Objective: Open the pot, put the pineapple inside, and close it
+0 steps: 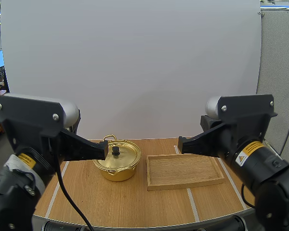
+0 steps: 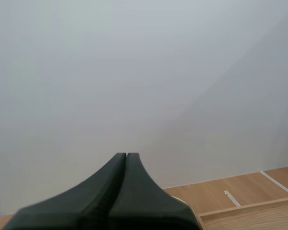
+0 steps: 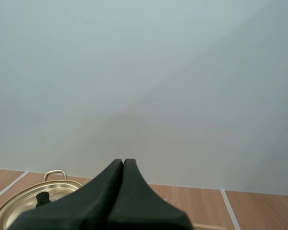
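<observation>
A: Left gripper (image 2: 126,155), state?

B: Fingers pressed flat together into one dark wedge. Nothing between them. The high view has it raised off the table (image 1: 111,202), its tip pointing inward at the pot's left side.

A: Right gripper (image 3: 123,162)?

B: Same. Fingers closed tight on each other, holding nothing. It is raised too, and its tip points inward above the middle of the wooden tray's far edge.

A: Pot (image 1: 116,172), position?

B: Gold-coloured, upright on the table, left of centre in the high view. It sits between the two grippers and nearer the left one. The tray lies just beside it on the right, with a narrow strip of bare table between them.

A: Lid (image 1: 125,154)?

B: Seated on the pot and level. The black knob (image 1: 115,150) stands at its middle. One loop handle (image 1: 110,138) shows at the pot's far rim.

A: Contact between the left fingers and the pot?

B: Cannot tell from above. The fingertip lines up close to the knob, but its height over the lid is unclear.

A: What is seen past the right gripper?

B: The pot with its knob and far handle, partly hidden by the fingers.

A: Tray contents?

B: Bare wood inside a low rim.
</observation>
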